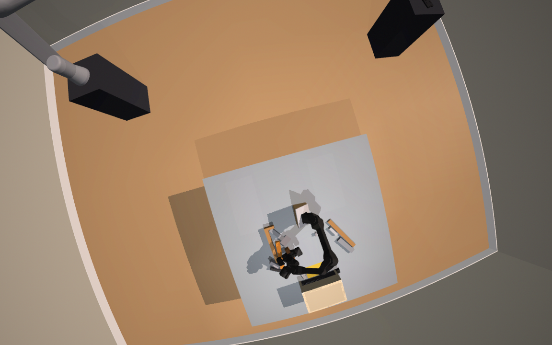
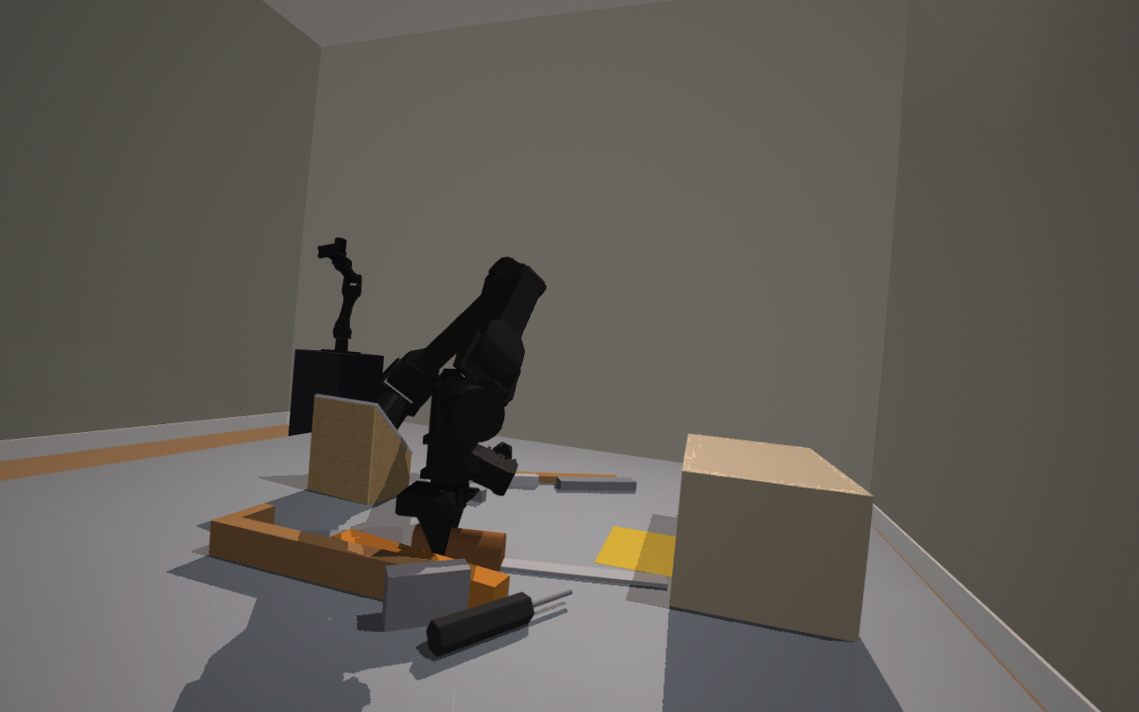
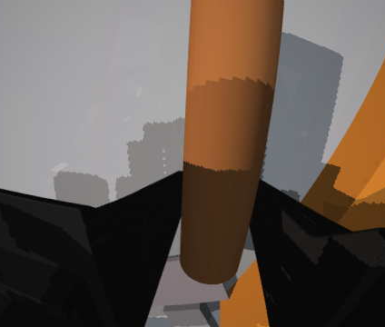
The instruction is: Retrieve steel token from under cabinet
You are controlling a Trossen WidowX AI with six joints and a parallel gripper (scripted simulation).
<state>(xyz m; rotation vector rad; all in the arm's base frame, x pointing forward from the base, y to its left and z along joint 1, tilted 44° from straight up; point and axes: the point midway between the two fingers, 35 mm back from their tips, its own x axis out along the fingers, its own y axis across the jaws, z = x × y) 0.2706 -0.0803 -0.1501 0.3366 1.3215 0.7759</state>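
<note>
Fingers [image 2: 438,551] gripped the brown handle [image 2: 478,548] [image 3: 231,123]; its strip [image 2: 586,574] needed sliding low and straight toward the cabinet [image 1: 324,296] [image 2: 768,540] near the table's [image 1: 265,192] [image 2: 556,655] edge, token unseen, probably beneath.

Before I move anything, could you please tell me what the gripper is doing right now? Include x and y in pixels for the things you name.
Gripper [image 2: 439,551] [image 3: 217,183]: closed on the orange-brown cylindrical handle [image 2: 486,547] [image 3: 233,123].

Layout around the cabinet [image 1: 324,295] [image 2: 768,549]
The marked area [image 1: 314,267] [image 2: 636,549] lies flat on the table [image 1: 368,266] [image 2: 114,567], before the cabinet; in the exterior view, the screwdriver [image 2: 481,623] lies left of the cabinet, with the wedge-topped block [image 2: 341,449] farther left.
</note>
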